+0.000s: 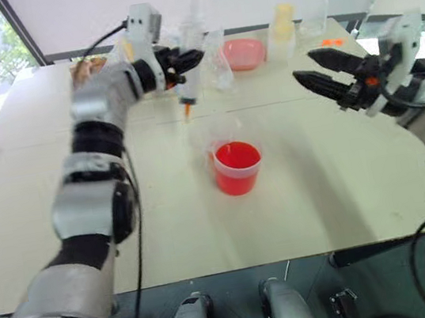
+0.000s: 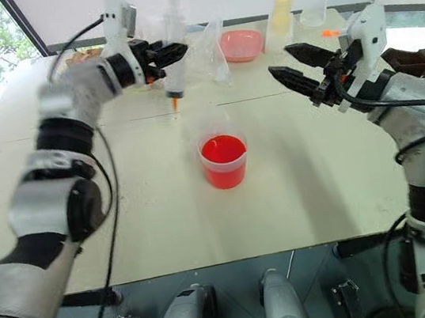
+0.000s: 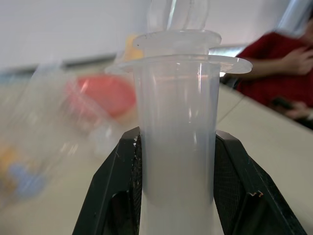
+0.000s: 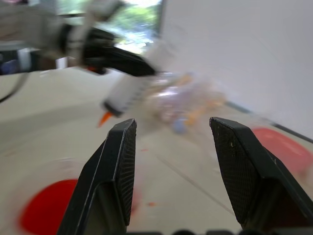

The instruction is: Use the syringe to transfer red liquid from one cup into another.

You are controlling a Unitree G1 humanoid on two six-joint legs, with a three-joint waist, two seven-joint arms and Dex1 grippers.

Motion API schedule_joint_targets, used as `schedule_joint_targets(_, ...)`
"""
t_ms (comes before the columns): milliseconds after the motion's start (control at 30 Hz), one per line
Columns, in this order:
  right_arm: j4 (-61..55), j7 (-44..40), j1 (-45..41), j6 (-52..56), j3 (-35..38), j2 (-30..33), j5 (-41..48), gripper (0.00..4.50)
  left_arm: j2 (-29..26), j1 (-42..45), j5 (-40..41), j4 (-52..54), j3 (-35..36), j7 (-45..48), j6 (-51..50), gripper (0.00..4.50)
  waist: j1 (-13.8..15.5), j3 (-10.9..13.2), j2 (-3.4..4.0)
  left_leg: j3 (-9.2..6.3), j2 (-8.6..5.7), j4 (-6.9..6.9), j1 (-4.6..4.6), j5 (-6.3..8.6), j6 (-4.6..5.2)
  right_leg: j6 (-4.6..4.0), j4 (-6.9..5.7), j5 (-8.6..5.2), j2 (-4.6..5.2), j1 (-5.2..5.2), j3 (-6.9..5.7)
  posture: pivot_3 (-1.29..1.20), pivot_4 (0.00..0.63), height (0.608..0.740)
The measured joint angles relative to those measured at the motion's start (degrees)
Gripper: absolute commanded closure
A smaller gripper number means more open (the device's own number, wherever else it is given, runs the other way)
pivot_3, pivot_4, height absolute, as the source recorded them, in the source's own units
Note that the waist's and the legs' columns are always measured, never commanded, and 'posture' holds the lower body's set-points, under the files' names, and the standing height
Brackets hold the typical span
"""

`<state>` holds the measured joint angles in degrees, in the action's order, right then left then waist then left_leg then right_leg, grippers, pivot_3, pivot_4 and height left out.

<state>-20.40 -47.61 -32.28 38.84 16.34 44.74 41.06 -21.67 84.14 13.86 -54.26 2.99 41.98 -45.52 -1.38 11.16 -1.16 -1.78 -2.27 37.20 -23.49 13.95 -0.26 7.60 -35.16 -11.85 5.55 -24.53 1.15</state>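
Observation:
My left gripper (image 1: 182, 61) is shut on the barrel of the syringe (image 1: 190, 54), holding it in the air over the far middle of the table, its orange tip (image 1: 187, 113) pointing down. In the left wrist view the clear syringe (image 3: 176, 147) stands between the two black fingers (image 3: 122, 181). The cup (image 1: 238, 167) of red liquid (image 2: 222, 151) stands mid-table, nearer than the tip and slightly to its right. A faint see-through cup (image 1: 221, 131) appears to stand just behind it. My right gripper (image 1: 304, 65) hangs open and empty to the right, above the table.
At the table's far edge are a pink bowl (image 1: 243, 53), a crumpled clear bag (image 1: 219, 63), a yellowish container (image 1: 283, 28) and a taller clear tumbler (image 1: 317, 11). A person in red (image 3: 283, 63) sits beyond the table. The table's near half (image 1: 324, 206) is bare.

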Motion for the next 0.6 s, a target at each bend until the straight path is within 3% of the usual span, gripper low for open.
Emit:
schedule_joint_targets(167,-9.37,-1.85,1.4,7.11,-3.46,2.41,7.96,2.06,-3.4,1.89,-1.15,-2.08,-0.54,-3.85,-18.62,3.14,0.39,0.01,-0.02,-0.04,0.04,0.08,0.03,0.0,-0.01,0.0,-0.04,0.0,0.02,0.05,0.01,0.0,0.15,0.737)
schedule_joint_targets(267,-13.22,-1.91,3.68,8.6,-7.48,2.25,9.45,2.06,-4.82,-1.17,-1.4,-2.18,1.05,-8.9,-29.22,3.14,0.47,0.01,-0.02,-0.08,0.03,0.06,0.03,0.0,-0.01,0.0,-0.04,0.0,0.04,0.04,0.02,0.0,0.15,0.737)
schedule_joint_targets(433,-14.78,-0.99,6.94,7.37,-12.84,1.13,6.89,2.06,-2.62,-9.95,-1.23,0.05,11.87,-20.53,-38.16,3.14,0.84,0.01,-0.07,-0.15,0.05,0.14,-0.02,-0.01,-0.03,0.0,-0.07,0.0,0.08,0.02,0.01,0.0,0.15,0.737)
schedule_joint_targets(600,-15.36,-1.09,10.49,6.24,-17.68,0.96,3.47,2.06,2.43,-16.45,-1.75,12.82,23.98,-30.19,-44.7,3.14,0.88,-0.01,-0.09,-0.14,0.04,0.14,0.0,-0.02,-0.08,0.0,-0.08,0.01,0.19,0.02,0.05,0.0,0.15,0.737)
